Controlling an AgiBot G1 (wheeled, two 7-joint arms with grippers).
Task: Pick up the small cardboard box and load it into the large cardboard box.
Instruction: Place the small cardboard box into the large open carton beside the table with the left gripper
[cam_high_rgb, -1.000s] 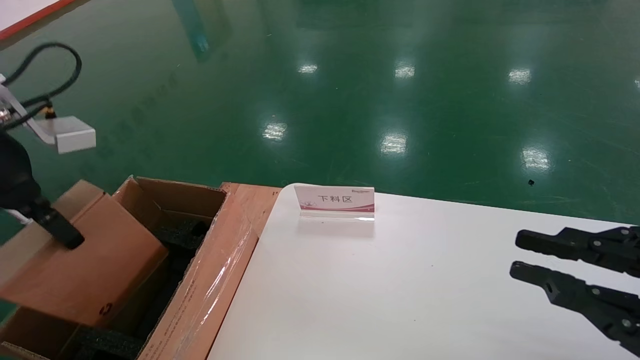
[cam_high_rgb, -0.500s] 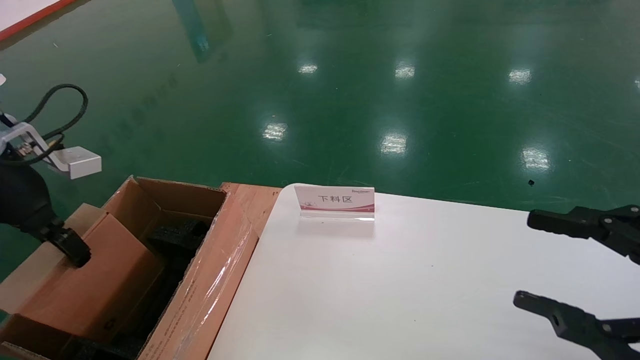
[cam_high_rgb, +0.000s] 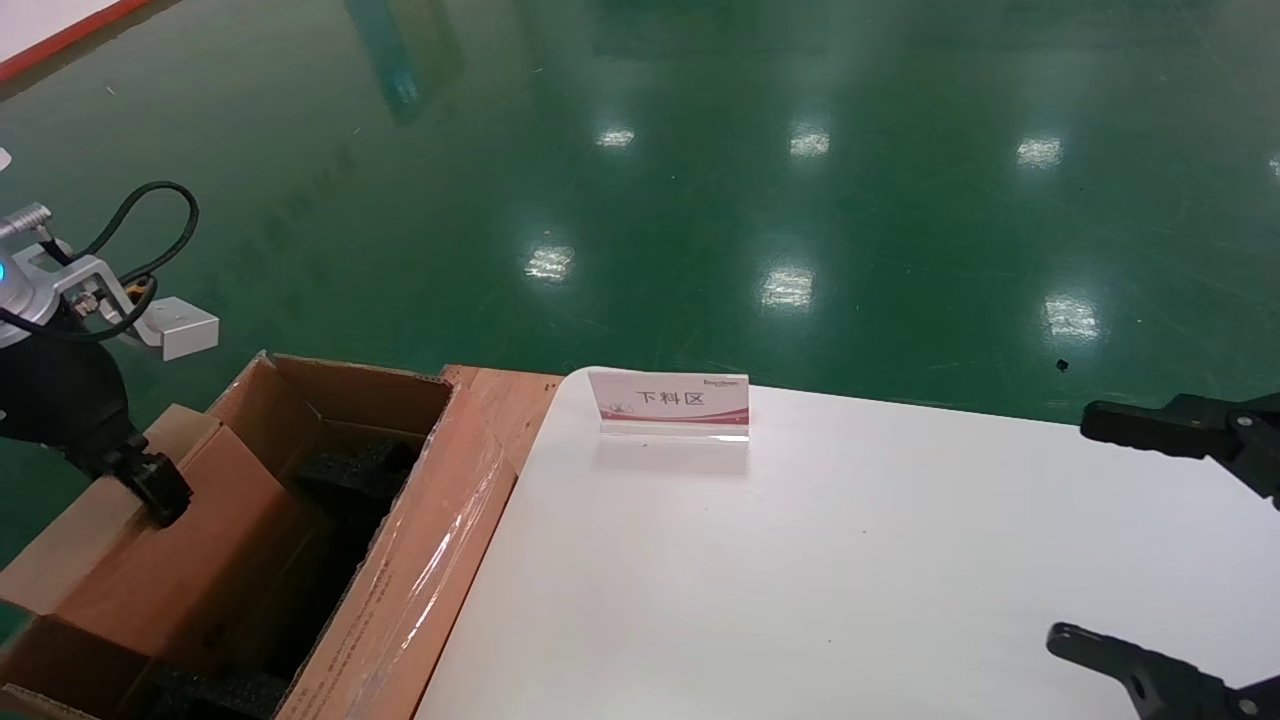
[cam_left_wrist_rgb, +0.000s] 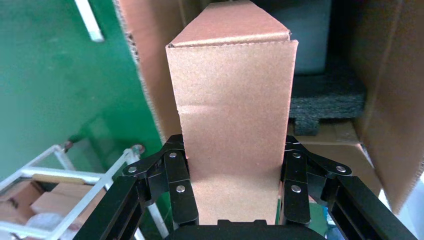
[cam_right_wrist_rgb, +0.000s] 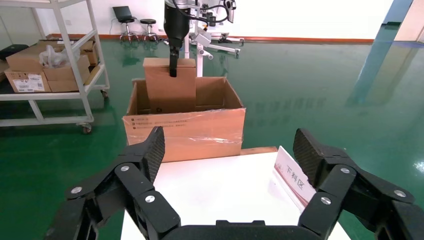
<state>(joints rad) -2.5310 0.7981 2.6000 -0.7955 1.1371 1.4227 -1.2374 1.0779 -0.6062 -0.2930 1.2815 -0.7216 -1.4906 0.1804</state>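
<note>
The large cardboard box (cam_high_rgb: 430, 560) stands open left of the white table, with clear tape on its near flap and black foam (cam_high_rgb: 355, 470) inside. My left gripper (cam_high_rgb: 150, 490) is shut on the upper end of the small cardboard box (cam_high_rgb: 210, 540), which stands tilted inside the carton. In the left wrist view the gripper (cam_left_wrist_rgb: 233, 150) clamps the small box (cam_left_wrist_rgb: 232, 115) from both sides above the foam (cam_left_wrist_rgb: 327, 97). The right wrist view shows the small box (cam_right_wrist_rgb: 167, 95) upright in the carton (cam_right_wrist_rgb: 185, 132). My right gripper (cam_high_rgb: 1070, 530) is wide open and empty over the table's right side.
A white and pink sign stand (cam_high_rgb: 672, 400) sits at the white table's (cam_high_rgb: 750, 580) far edge. A wooden ledge (cam_high_rgb: 505, 395) lies between carton and table. A white trolley (cam_right_wrist_rgb: 50, 75) with boxes stands beyond the carton. Green floor surrounds.
My left gripper has lowered the small box deeper into the carton and stood it more upright. My right gripper has opened wide.
</note>
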